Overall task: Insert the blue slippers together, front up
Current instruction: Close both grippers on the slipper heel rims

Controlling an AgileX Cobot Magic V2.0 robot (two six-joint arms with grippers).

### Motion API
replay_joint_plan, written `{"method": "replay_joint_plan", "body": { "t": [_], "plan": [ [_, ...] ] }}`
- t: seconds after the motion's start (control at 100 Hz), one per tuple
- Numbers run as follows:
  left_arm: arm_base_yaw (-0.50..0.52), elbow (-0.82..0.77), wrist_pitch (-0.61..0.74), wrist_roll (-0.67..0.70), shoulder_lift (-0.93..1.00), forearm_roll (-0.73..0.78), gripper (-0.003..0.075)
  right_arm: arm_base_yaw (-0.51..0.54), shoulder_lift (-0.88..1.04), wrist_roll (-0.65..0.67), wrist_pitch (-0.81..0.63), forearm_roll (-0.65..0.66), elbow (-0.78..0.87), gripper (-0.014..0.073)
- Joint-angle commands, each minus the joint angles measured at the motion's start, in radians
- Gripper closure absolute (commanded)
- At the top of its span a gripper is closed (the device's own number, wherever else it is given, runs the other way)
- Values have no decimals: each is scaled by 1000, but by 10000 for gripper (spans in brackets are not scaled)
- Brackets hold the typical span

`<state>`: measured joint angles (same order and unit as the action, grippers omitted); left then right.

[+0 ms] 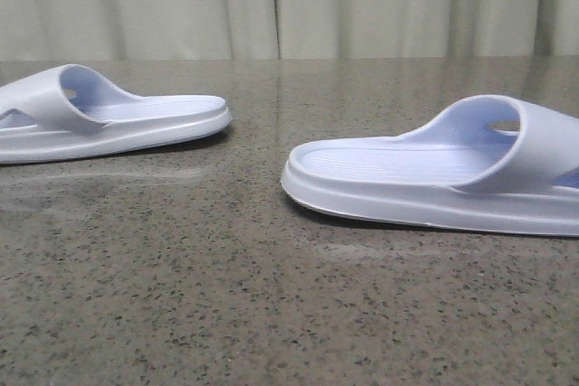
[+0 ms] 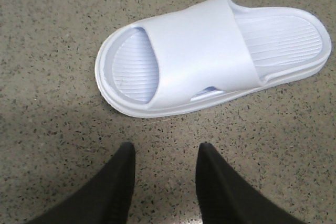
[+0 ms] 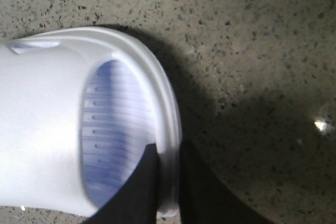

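Two pale blue-white foam slides sit well apart on the speckled grey bench [image 1: 271,314], heels pointing at each other. Both have ribbed footbeds, thick soles and a wide strap with side holes. The left slipper [image 1: 109,119] lies flat, untouched; the left claw [image 2: 165,179] hangs open just beside it, holding nothing. The right claw [image 3: 168,182] is pinched onto the toe rim of the right slipper [image 1: 434,178].

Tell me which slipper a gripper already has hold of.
The right slipper: the right gripper pinches its toe rim. The left slipper lies untouched beyond the open left gripper.
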<state>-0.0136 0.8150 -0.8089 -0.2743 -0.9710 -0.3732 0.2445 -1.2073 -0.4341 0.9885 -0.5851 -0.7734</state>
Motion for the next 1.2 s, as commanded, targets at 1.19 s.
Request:
{"method": "replay_joint_plan", "body": {
  "t": [1.19],
  "plan": [
    [279, 231, -146, -358, -511, -431, 407, 6, 12, -18, -31, -55, -28, 684]
  ]
}}
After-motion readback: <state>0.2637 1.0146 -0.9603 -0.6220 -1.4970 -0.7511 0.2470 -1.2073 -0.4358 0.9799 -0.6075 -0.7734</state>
